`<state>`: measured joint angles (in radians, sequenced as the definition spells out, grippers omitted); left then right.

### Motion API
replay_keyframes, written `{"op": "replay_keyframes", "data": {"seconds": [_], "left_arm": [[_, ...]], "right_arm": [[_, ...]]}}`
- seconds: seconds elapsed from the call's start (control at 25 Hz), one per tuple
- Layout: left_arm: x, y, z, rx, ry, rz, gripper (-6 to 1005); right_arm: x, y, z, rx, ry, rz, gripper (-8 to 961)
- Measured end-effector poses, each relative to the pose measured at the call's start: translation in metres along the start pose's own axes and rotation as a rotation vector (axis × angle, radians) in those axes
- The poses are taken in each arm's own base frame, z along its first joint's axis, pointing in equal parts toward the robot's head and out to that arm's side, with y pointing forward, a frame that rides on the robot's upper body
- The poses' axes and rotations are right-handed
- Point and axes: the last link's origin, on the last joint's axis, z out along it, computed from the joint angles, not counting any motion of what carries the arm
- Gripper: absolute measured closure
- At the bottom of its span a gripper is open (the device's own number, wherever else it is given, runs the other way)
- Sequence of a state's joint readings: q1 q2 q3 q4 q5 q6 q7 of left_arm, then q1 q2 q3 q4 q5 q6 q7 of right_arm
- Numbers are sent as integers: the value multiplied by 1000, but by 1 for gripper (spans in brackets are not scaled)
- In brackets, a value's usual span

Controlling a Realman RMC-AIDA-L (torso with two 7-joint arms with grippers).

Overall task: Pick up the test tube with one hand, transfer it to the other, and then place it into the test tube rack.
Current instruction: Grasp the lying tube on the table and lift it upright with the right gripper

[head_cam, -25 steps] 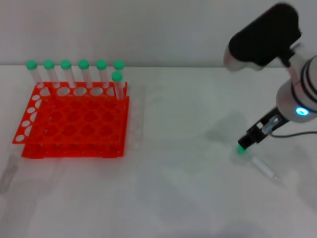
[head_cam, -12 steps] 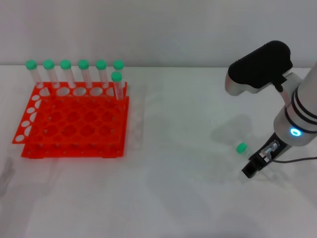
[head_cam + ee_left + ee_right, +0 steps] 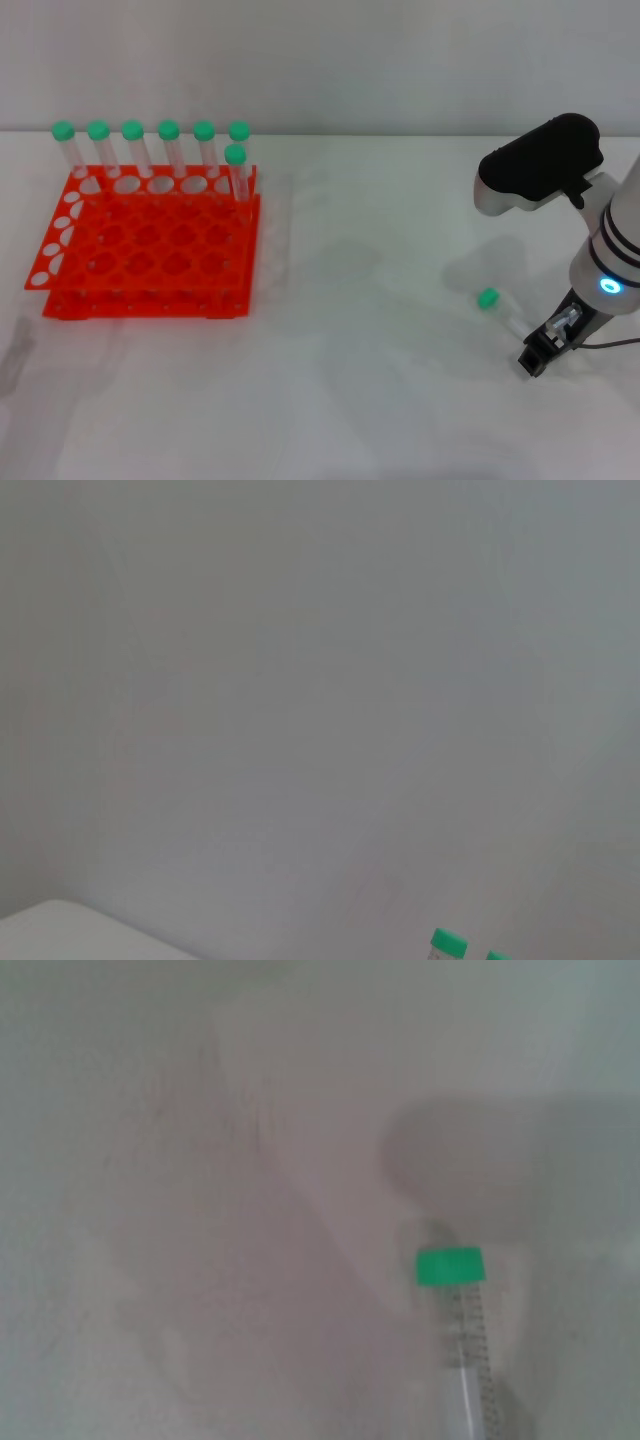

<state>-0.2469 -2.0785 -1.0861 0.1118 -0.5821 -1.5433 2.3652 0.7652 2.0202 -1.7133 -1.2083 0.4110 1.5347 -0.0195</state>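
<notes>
The test tube (image 3: 490, 299) lies flat on the white table at the right, green cap toward the rack, clear body running toward my right arm. The right wrist view shows its cap and marked body (image 3: 466, 1345) close up, with no fingers in sight. My right gripper (image 3: 535, 358) is low over the table at the tube's body; I cannot see if it touches the tube. The orange-red test tube rack (image 3: 150, 250) stands at the left. My left gripper is out of view.
Several green-capped tubes (image 3: 168, 150) stand upright in the rack's back row, one more in the second row at its right end (image 3: 236, 165). Two of their caps (image 3: 448, 942) show in the left wrist view, against a bare wall.
My right gripper has moved from the tube's green cap along its body toward the front right. The tube has stayed flat on the table.
</notes>
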Motion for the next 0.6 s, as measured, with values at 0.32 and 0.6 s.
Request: {"op": "replay_keyframes", "data": {"seconds": [0.32,0.6], "left_arm": [[1,1,1,-8,6,0,118],[1,1,0,-10,9,-2,118]], "right_arm": [[4,-2,7,-1,20,-10,438],[5,-2,12,-6,34,-24,562]]}}
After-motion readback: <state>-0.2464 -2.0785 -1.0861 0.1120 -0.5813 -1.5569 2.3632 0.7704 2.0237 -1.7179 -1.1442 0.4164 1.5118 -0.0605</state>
